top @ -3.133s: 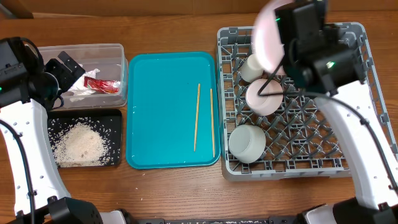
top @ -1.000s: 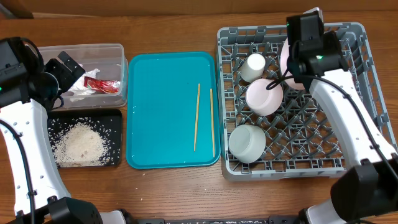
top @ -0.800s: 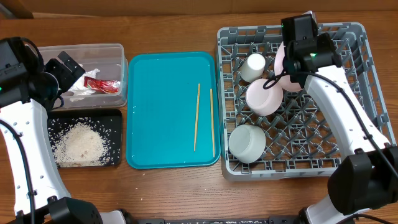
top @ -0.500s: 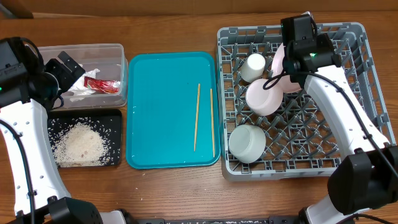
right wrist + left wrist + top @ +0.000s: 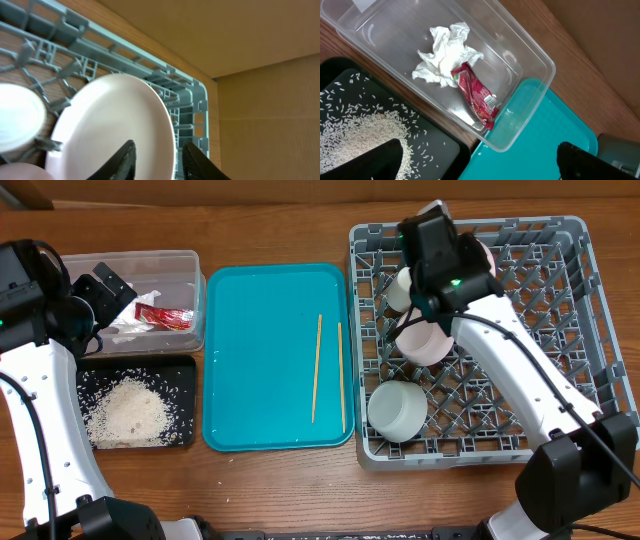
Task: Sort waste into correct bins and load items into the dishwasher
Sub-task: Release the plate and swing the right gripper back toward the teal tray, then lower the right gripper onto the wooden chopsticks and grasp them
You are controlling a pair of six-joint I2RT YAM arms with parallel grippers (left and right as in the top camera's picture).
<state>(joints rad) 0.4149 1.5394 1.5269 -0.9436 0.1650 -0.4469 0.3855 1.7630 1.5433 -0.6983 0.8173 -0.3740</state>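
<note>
The pale pink plate [image 5: 110, 130] stands on edge in the back of the grey dish rack [image 5: 500, 395]; only a sliver of the plate [image 5: 482, 254] shows in the overhead view. My right gripper [image 5: 160, 157] is open, its fingers straddling the plate's rim. A white cup [image 5: 402, 288] and two bowls [image 5: 425, 340] [image 5: 398, 410] sit in the rack. Two chopsticks [image 5: 317, 368] lie on the teal tray [image 5: 260, 310]. My left gripper [image 5: 482, 162] is open and empty. The clear tub [image 5: 530, 50] holds the tissue [image 5: 445, 62] and red wrapper [image 5: 477, 95]. Rice [image 5: 130, 410] lies in the black tray [image 5: 185, 368].
The rack's right half has bare upright pegs [image 5: 540, 330]. The teal tray lies between the bins and the rack. The cup's base [image 5: 17, 117] is just left of the plate in the right wrist view. A cardboard wall [image 5: 240, 40] stands behind the rack.
The right arm brought the raised plate down into the back of the rack, then swung its wrist to the left. The left arm has not moved.
</note>
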